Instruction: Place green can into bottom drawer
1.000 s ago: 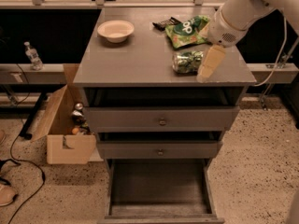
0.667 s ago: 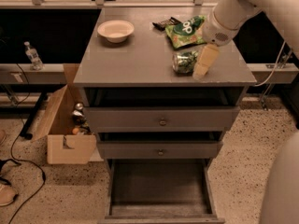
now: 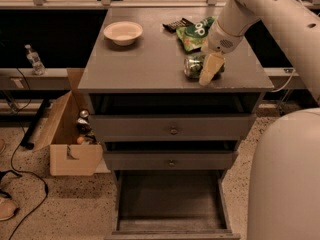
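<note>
Scanning from the left: a water bottle (image 3: 34,59) stands on a ledge against the dark wall. Beside the cabinet (image 3: 95,109) an open cardboard box (image 3: 75,156) is noted. It holds a few small items that cannot be identified.

On the surface (image 3: 145,64), a white bowl (image 3: 123,32) sits at the rear left and appears to hold nothing. At the rear right a dark packet (image 3: 177,24) lies touching a green snack bag (image 3: 194,31).

The green can (image 3: 192,65) lies on its side near the front right edge, just in front of the bag. Its long axis appears to run roughly left to right across the view. A silvery end is turned to the left.

The end effector (image 3: 209,72) is lowered from the arm (image 3: 260,9) at the upper right. It overlaps the can's right half, so the can lies directly beneath it and slightly to its left. The end effector is still mostly open and not yet grasping the can.

Below the surface, the two upper drawers (image 3: 172,130) appear partly open. The bottom drawer (image 3: 170,204) is pulled fully out and nothing is seen inside it.

Judgement: the grasp stage is in hand. The can is not yet lifted, and the drawer lies well below and forward of it. A descent past the front edge of the surface will be required.
</note>
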You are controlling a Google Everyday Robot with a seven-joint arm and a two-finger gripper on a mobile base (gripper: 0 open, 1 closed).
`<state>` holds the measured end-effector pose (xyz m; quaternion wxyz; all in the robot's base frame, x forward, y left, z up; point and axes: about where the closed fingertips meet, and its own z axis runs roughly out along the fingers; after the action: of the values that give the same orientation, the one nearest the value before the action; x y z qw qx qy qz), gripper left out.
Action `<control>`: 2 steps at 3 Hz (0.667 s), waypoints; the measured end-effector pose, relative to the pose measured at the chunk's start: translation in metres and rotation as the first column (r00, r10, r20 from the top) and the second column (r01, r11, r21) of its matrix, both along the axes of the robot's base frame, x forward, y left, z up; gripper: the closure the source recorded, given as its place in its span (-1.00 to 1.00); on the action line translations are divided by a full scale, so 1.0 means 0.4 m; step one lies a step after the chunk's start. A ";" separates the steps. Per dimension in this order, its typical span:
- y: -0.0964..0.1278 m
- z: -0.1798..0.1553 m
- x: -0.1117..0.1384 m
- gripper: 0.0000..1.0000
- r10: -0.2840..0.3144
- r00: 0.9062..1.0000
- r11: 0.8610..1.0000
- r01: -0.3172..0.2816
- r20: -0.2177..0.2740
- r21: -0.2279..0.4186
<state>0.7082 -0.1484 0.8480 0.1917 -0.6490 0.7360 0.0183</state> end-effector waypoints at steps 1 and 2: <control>0.002 -0.025 0.008 -0.16 0.006 1.000 1.000 -0.006 -0.026 -0.004; 0.001 -0.026 0.008 0.31 0.005 1.000 1.000 -0.005 -0.026 -0.004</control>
<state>0.7113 -0.1481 0.8376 0.1804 -0.6511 0.7368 0.0257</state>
